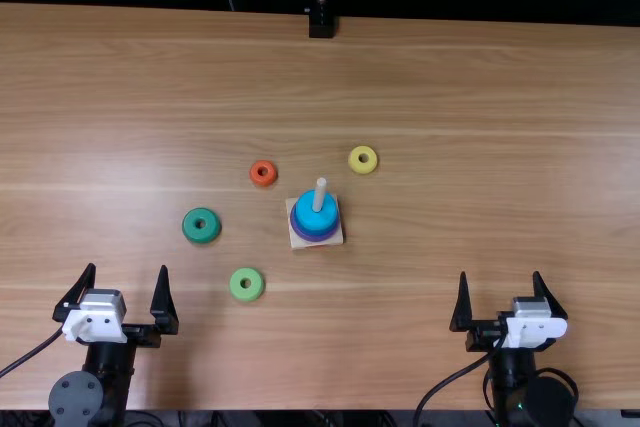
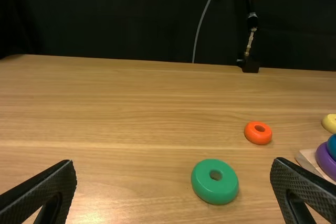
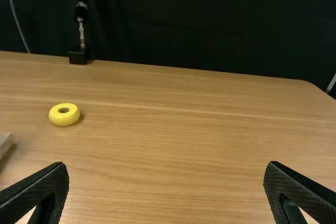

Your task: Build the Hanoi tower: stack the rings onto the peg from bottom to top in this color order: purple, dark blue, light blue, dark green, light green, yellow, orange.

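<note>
My left gripper stands open at the near left, its fingers also apart in the left wrist view. My right gripper is open at the near right, and likewise in the right wrist view. On the square wooden base a purple ring lies around the peg, with blue above it; whether that is one ring or two I cannot tell. Loose on the table are the dark green ring, light green ring, orange ring and yellow ring.
At the far edge of the wooden table stands a black stand foot, with a thin cable beside it. Both arms rest at the near edge, with cables running beside them.
</note>
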{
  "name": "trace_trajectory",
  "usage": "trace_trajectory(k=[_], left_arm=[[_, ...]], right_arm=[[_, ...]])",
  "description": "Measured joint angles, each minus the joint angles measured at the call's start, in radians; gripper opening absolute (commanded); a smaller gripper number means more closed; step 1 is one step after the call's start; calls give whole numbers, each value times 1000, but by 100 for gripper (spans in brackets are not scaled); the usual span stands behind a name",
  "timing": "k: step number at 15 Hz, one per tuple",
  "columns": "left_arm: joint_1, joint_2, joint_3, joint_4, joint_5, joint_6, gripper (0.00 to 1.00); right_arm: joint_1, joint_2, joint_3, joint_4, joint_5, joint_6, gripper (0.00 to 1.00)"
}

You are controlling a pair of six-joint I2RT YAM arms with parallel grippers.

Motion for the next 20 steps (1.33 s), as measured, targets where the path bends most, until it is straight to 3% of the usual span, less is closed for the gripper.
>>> trace_trajectory(k=[20], left_arm=[[14, 0, 0, 0, 2, 0, 100]], right_arm=[[0, 0, 0, 0, 0, 0, 100]])
